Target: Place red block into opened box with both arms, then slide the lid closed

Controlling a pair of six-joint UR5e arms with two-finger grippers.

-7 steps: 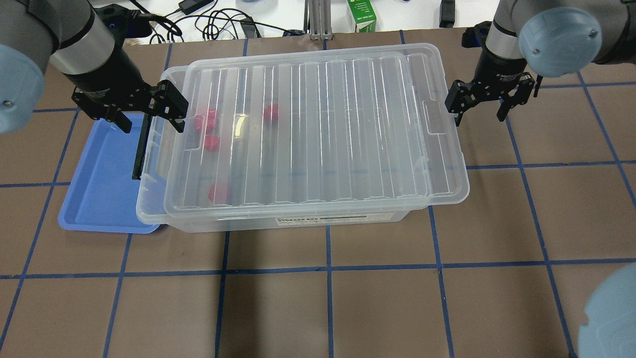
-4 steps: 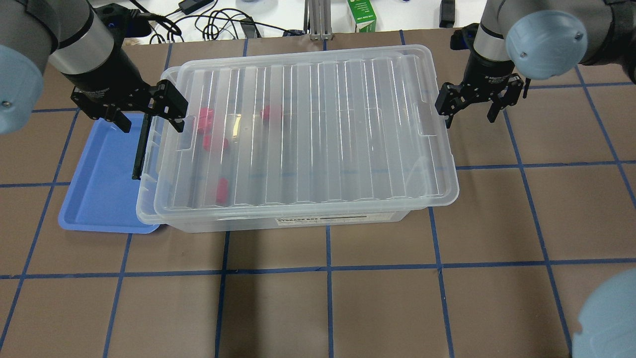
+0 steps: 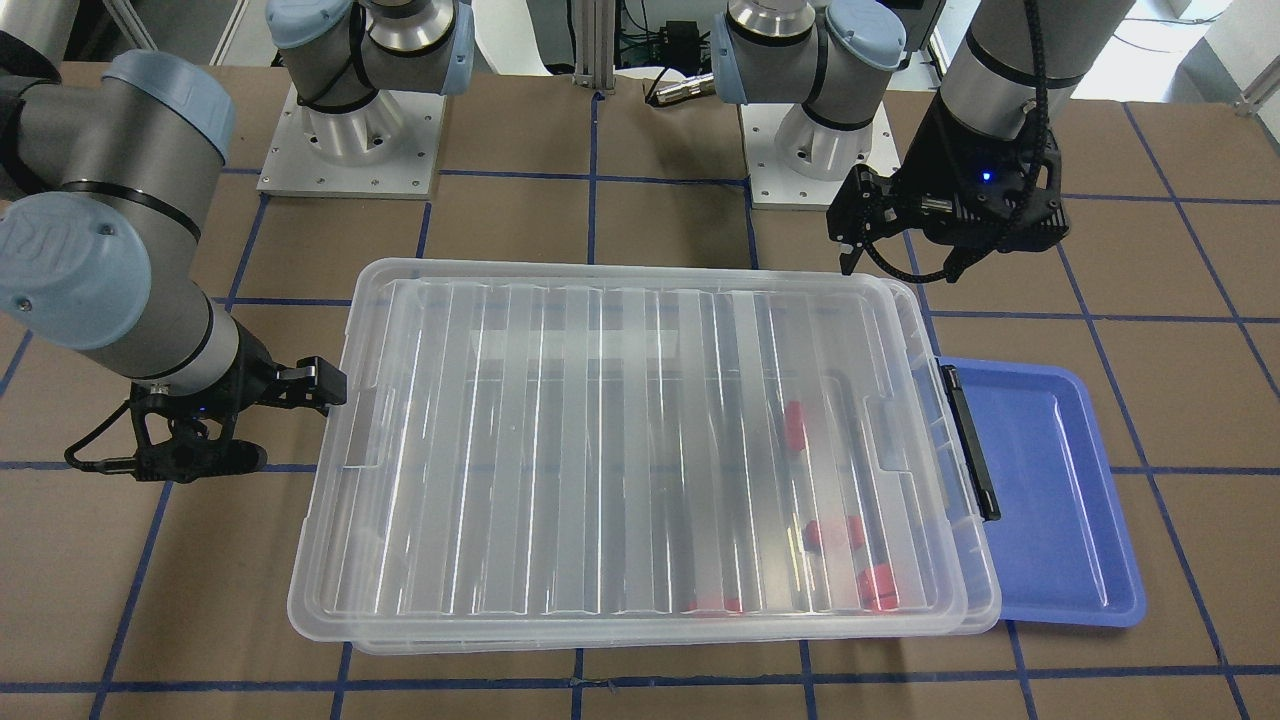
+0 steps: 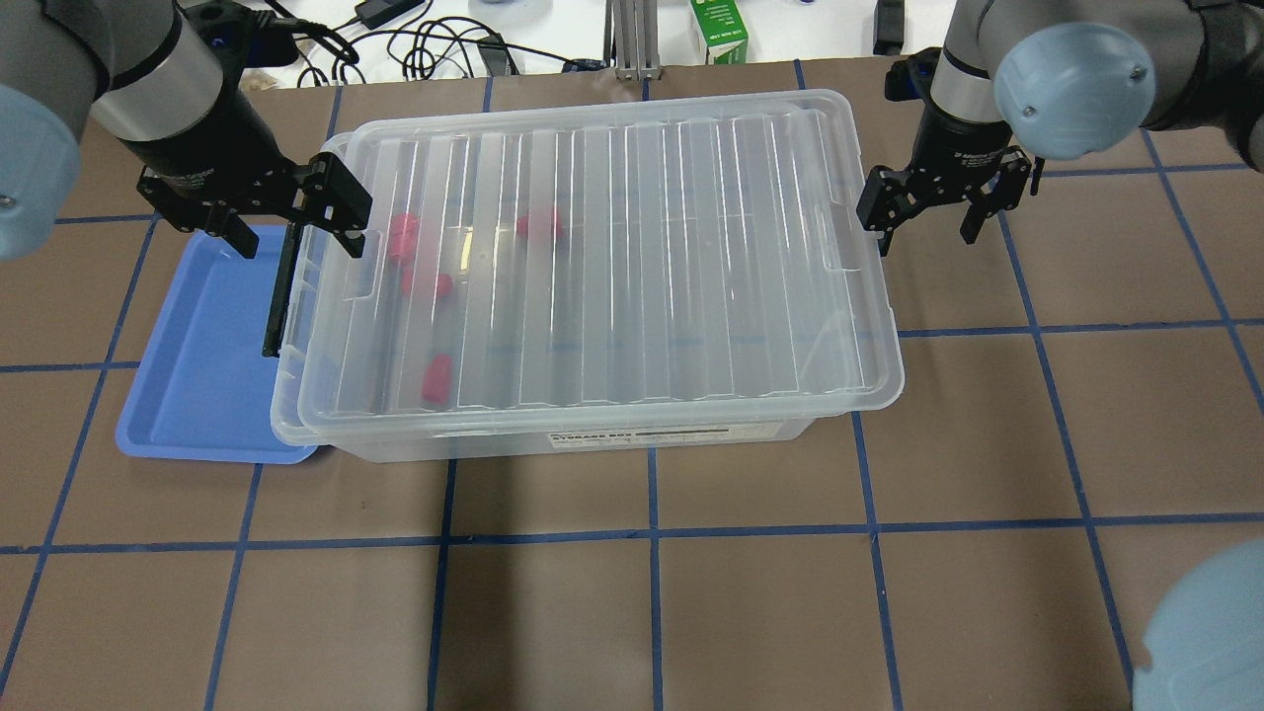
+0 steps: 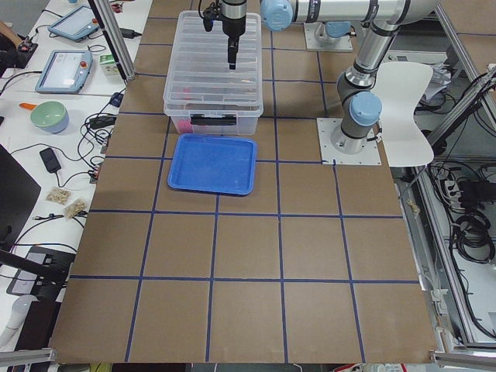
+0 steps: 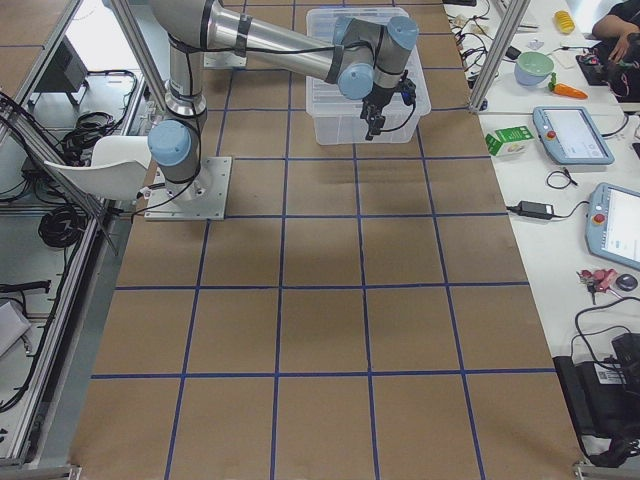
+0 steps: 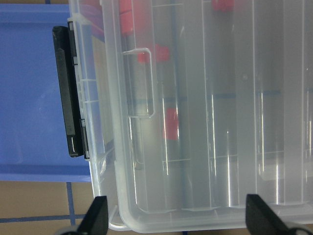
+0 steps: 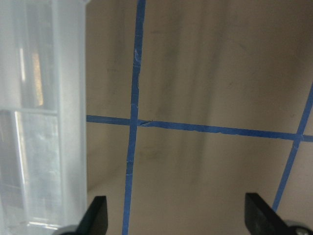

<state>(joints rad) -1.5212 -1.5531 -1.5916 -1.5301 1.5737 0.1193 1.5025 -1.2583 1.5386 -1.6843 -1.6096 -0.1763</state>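
**Lid almost over the box, blocks inside**

The lid (image 4: 612, 257) lies on the box (image 4: 592, 434), with only a strip of rim bare at the end with the black bar (image 4: 281, 296). Four red blocks (image 4: 435, 380) show through the plastic at that end. The right gripper (image 4: 926, 235), spread wide, has one finger at the lid's opposite short edge. The left gripper (image 4: 294, 237) hangs spread above the bar end, beside the blue tray (image 4: 197, 375).
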